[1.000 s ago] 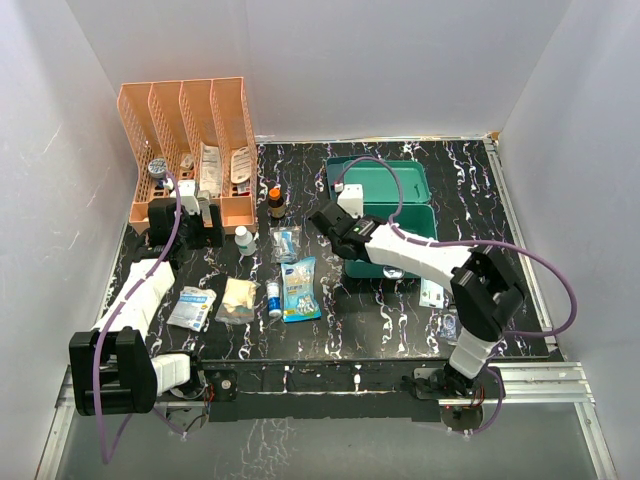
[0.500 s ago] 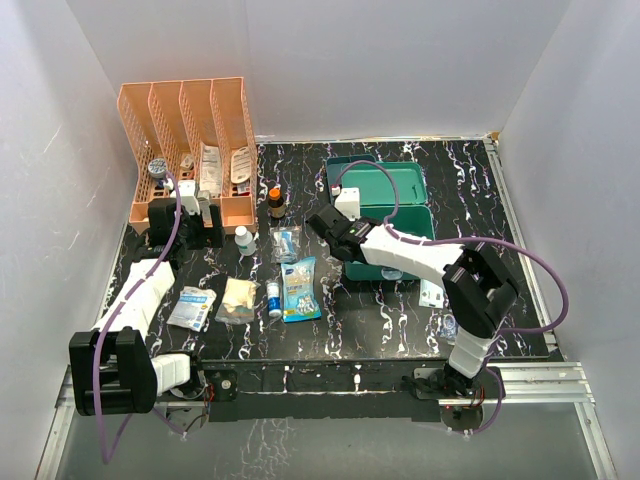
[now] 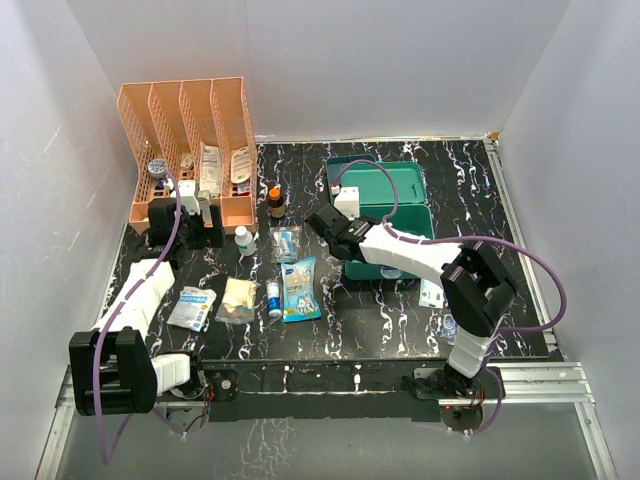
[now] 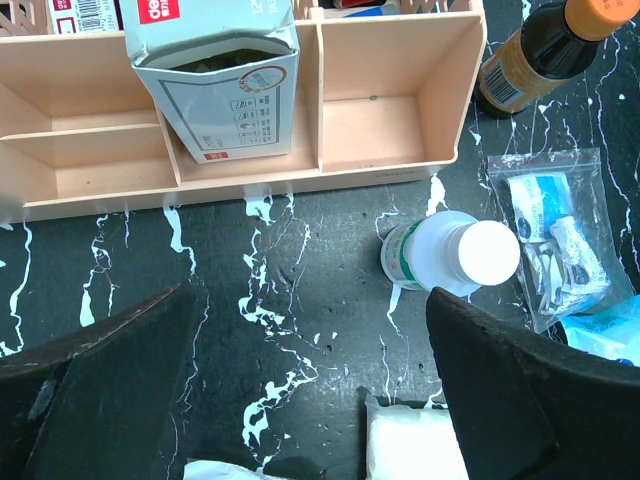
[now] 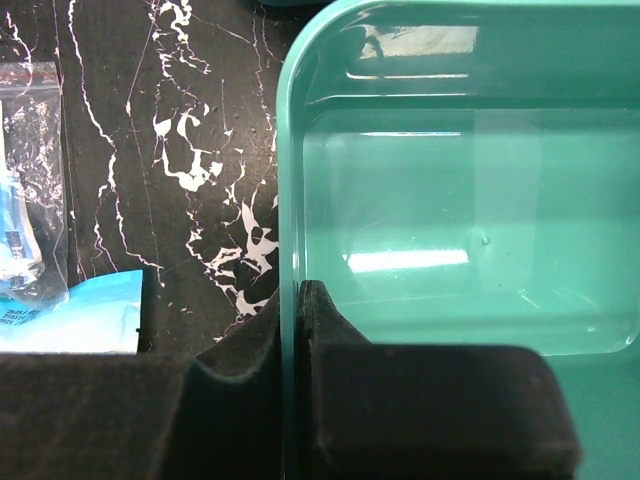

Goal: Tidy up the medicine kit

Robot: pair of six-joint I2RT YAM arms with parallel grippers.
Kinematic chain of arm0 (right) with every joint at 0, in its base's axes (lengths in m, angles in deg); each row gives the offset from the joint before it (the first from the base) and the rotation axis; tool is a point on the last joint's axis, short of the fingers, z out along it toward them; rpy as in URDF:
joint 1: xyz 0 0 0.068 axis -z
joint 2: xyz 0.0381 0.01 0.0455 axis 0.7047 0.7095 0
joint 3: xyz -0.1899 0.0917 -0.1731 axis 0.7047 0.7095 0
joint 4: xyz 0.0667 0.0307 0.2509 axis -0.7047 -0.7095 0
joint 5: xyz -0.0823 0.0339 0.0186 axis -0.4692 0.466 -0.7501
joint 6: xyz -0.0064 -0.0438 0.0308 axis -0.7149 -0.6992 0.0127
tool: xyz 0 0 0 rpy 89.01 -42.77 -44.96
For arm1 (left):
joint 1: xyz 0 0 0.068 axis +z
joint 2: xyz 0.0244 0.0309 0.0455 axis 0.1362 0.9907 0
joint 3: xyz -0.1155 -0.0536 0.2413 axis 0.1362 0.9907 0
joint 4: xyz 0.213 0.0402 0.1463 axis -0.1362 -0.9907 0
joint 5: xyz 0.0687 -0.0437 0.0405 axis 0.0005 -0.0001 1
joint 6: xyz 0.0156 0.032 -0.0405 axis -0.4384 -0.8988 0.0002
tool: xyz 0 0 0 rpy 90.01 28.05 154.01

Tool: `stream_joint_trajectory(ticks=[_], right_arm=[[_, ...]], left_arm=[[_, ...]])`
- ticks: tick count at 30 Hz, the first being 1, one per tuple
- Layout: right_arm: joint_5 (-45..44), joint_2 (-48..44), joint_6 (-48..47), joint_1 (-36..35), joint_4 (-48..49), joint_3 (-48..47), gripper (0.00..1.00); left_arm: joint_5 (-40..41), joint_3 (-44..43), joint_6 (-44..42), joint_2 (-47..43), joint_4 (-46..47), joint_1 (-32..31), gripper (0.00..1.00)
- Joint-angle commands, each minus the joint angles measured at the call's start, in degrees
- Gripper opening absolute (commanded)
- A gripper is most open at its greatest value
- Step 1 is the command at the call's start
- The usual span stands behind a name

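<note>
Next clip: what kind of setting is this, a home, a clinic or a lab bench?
Most likely a staged lab test cell: plain white panels box in a black marbled table, with a metal rail along its near edge. The medicine kit and orange rack look like props.

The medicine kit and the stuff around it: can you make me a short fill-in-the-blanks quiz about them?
1. The right pincer is clamped shut on the rim of the ____.
2. The open left pincer hangs near a small bottle whose cap is ____.
3. The brown bottle next to the file rack has a cap coloured ____.
Missing words: medicine kit; white; orange.
</note>
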Motion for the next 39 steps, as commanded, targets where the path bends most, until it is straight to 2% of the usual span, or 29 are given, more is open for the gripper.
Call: stream_joint_trajectory(ticks=[1,31,39], right_arm=[[-2.8,0.1,1.9,0.0,1.3,-1.5,0.0],[-2.2,1.8,7.5,-3.4,1.0,-0.7,0.01],[-1.4,0.4,7.8,-3.4,1.4,0.1,0.41]], left_arm=[[-0.9,-1.3,-0.1,-0.7,-1.1,0.3,0.99],[-1.3,-1.3,-0.5,-1.4,-2.1,0.3,0.99],[-1.6,-1.9,-0.6,-1.1,-2.5,0.3,0.99]])
